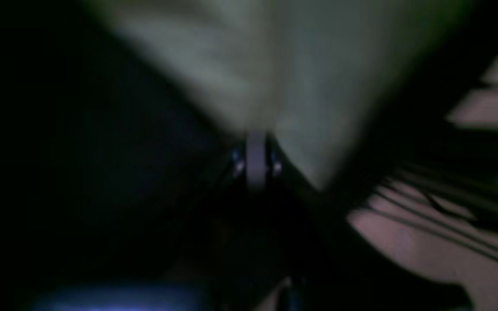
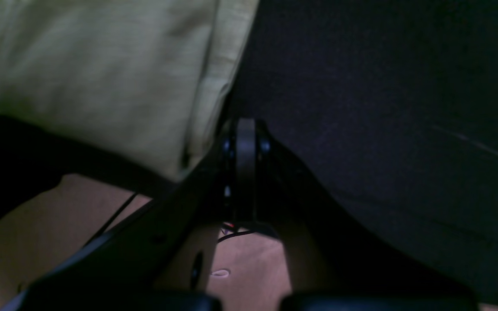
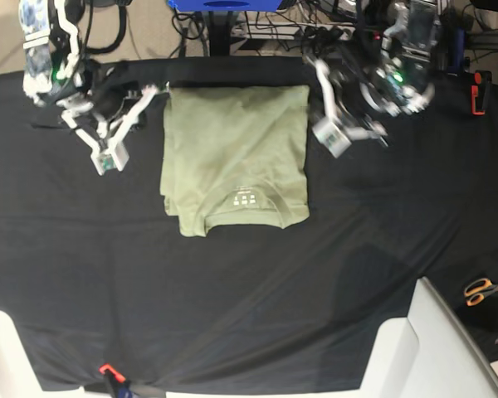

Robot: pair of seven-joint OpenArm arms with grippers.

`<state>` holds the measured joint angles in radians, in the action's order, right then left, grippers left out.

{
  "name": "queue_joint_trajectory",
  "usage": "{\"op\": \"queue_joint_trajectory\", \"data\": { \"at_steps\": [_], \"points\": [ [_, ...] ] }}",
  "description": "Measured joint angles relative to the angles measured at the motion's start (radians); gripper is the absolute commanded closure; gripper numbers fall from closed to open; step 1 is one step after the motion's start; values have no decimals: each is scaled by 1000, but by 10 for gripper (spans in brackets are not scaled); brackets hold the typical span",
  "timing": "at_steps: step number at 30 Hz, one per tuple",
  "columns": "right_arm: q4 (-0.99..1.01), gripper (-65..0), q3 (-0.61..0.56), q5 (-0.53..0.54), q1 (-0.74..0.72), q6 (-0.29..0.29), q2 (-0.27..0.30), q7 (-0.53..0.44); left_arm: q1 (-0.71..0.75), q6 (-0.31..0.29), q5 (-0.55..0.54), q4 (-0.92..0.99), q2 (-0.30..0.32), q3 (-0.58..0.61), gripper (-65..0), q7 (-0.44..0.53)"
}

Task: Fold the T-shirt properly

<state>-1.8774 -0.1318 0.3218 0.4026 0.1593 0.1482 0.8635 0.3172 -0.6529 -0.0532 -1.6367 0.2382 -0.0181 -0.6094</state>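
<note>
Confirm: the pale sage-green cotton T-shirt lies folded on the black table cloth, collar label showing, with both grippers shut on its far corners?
Not quite. In the base view the left gripper and right gripper are shut but empty, beside the pale sage-green cotton T-shirt. The rest holds.

We note a black cloth (image 3: 232,282) covering the worktop across most of the base frame. Orange-handled scissors (image 3: 484,289) lie at the right edge, beside a white panel (image 3: 415,348) in the lower right corner. A small red item (image 3: 479,91) sits at the upper right. Cables (image 3: 324,21) and a blue object (image 3: 224,4) run along the top edge.
</note>
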Motion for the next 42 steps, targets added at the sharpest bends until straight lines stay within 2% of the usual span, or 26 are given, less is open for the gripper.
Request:
{"op": "queue_joint_trajectory", "data": {
  "at_steps": [4, 6, 10, 13, 15, 18, 22, 29, 31, 34, 36, 40, 42],
  "points": [
    [-23, 0, -125, 19, -4, 72, -10, 1, 22, 0, 0, -89, -4, -110, 0, 19],
    [5, 0, -176, 16, -26, 86, -9, 2, 63, -3, 1, -94, 7, -172, 0, 14],
    [79, 0, -218, 13, -62, 85, -3, 0, 174, -3, 15, -79, 76, -235, 0, 12],
    [156, 0, -219, 13, -97, 85, -11, -31, 258, -3, 16, -76, 110, -247, 0, 13],
    [198, 0, -216, 13, -110, 84, -9, -86, 304, -3, 15, -78, 121, -245, 0, 13],
    [261, 0, -214, 13, -114, 85, -5, -117, 331, -6, 11, -79, 129, -244, 0, 13],
    [336, 0, -126, 28, -106, 90, -13, -128, 332, -4, 8, -79, 130, -244, 0, 19],
    [345, 0, -86, 37, -74, 85, -11, -146, 332, -4, 219, -78, 103, -240, 0, 18],
    [313, 0, -86, 26, -51, 78, -10, -124, 330, -5, 248, -78, 91, -239, 0, 19],
    [167, 0, -86, 6, 10, -3, -2, -51, 331, -7, 248, -78, 94, -237, 0, 26],
    [54, 0, -93, 9, 3, -31, -3, -3, 334, -6, 256, -78, 100, -237, 0, 23],
    [-12, 0, -113, 11, -86, -22, -19, 43, 346, -3, 257, -78, 98, -217, 0, 24],
    [-12, 0, -113, 15, -61, -21, -13, 50, 373, -3, 261, -78, 103, -175, 0, 26]
  ]
}}
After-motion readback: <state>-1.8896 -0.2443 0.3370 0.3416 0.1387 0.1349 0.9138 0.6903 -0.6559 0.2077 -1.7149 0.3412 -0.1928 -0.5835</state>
